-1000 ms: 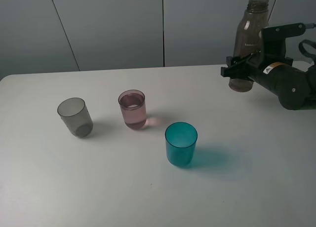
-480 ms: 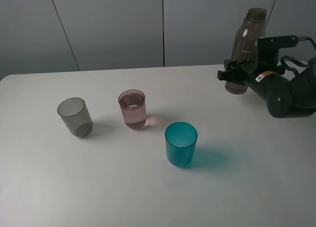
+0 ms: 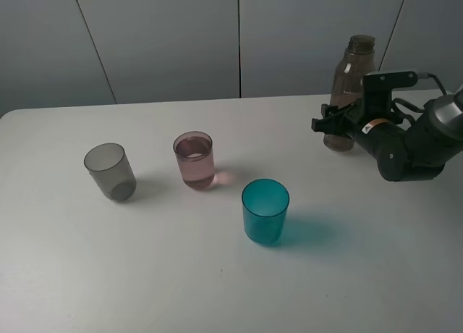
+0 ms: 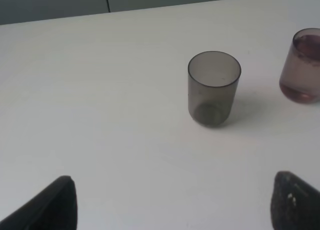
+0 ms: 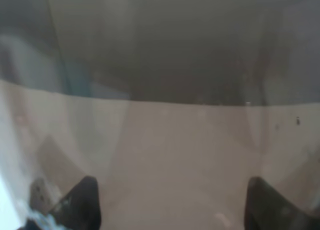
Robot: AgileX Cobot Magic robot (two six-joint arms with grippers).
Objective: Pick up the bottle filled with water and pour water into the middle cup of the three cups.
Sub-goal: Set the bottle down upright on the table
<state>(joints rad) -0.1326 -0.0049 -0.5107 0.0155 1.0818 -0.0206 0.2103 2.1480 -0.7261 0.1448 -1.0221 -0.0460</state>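
White tabletop (image 3: 181,289) in front of pale grey wall panels (image 3: 166,36). At the far right of the table, the bottle (image 3: 349,79): tall, smoky-brown, translucent, uncapped, upright, base at or just above the surface — cannot tell which. Clamped around its lower body by the right gripper (image 3: 334,123), black fingers either side, shut tight on it; seen from the right wrist, brownish bottle wall (image 5: 165,115) filling nearly the whole view, with two dark fingertips (image 5: 82,202) at the edge. Well apart from the bottle, toward the table's middle, the three cups in a loose diagonal row: the middle cup (image 3: 194,160), pink, upright, holding clear liquid with a pink glow cast on the table beside it; to its left the smoky grey cup (image 3: 110,171), upright, apparently empty; nearer the camera and to the right the teal cup (image 3: 265,211), upright, contents not discernible. From the left wrist view, grey cup and part of the pink cup (image 4: 302,65) ahead, and left gripper (image 4: 172,202) with dark fingertips spread wide, nothing between them, above bare table.
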